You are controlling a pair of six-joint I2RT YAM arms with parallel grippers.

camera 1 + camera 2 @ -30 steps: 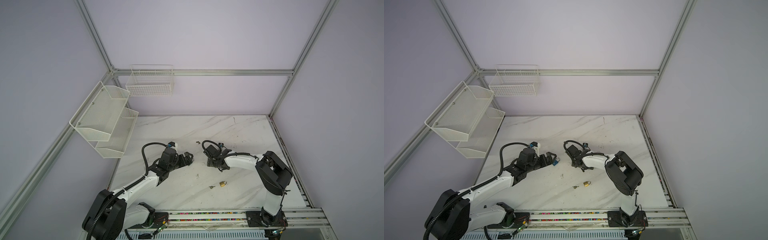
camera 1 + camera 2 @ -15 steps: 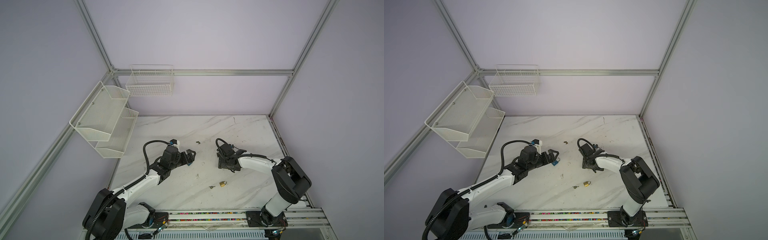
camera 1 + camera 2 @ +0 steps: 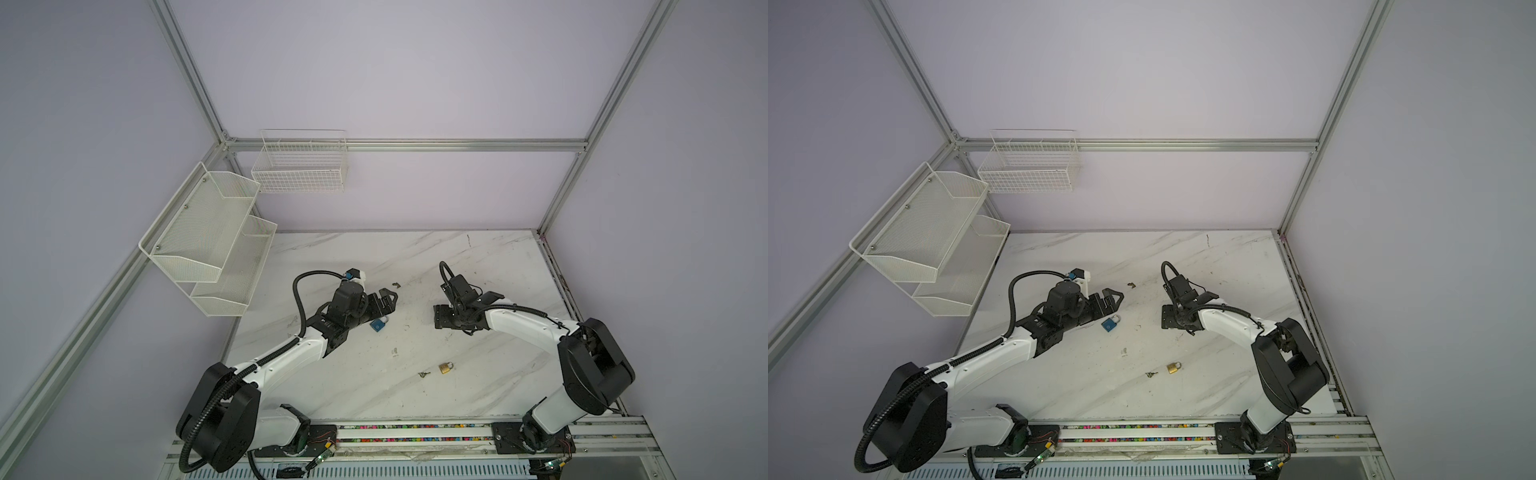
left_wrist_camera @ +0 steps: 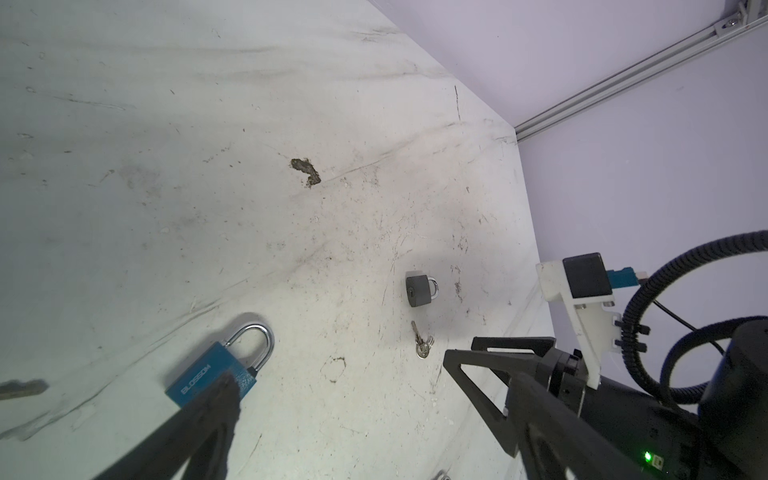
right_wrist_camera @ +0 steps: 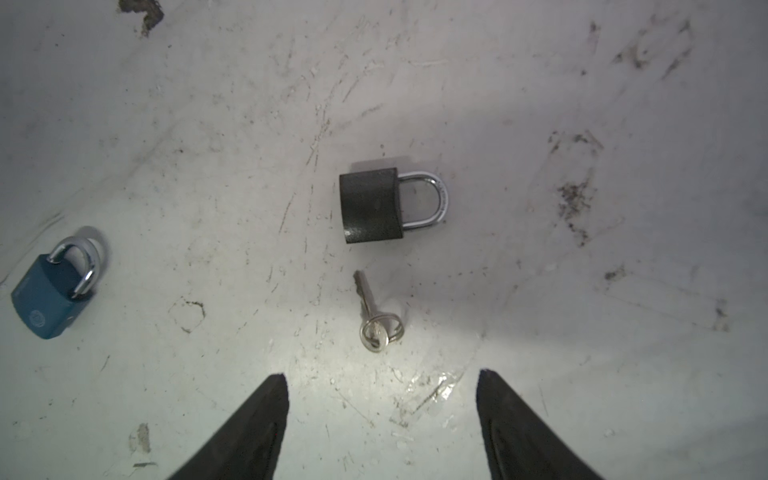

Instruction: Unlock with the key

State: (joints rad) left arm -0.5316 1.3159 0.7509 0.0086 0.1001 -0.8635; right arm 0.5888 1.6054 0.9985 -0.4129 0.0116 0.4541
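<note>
Keys (image 3: 423, 374): one, on a small ring, lying flat on the marble table (image 3: 498, 257) at the lower centre of both top views, with neither claw touching it; another beside a dark grey padlock under the right gripper.

At the far left, one white two-tier mesh rack (image 3: 208, 241) hangs on the side wall. One wire basket (image 3: 299, 166) hangs on the back wall, upper left of centre.

There are two arms. The left arm (image 3: 286, 357) reaches from the lower left toward the middle. Its left gripper (image 3: 386, 301) has both fingers spread wide with nothing between them.

There are three padlocks. The blue padlock (image 3: 377, 325) lies at the centre, just below that claw, with its shackle seated. In the left wrist view one fingertip overlaps the lock's body, and I cannot tell whether it touches.

The brass padlock (image 3: 445, 367) lies just right of the first key and apart from it, shackle closed. The dark grey one in the wrist views is hidden by the right gripper in the top views.

Right of centre, the right gripper (image 5: 380, 376) is above the table with its fingers apart and empty. The second key and the dark grey padlock lie ahead of its tips. The right arm (image 3: 528, 328) rises from the lower right.
</note>
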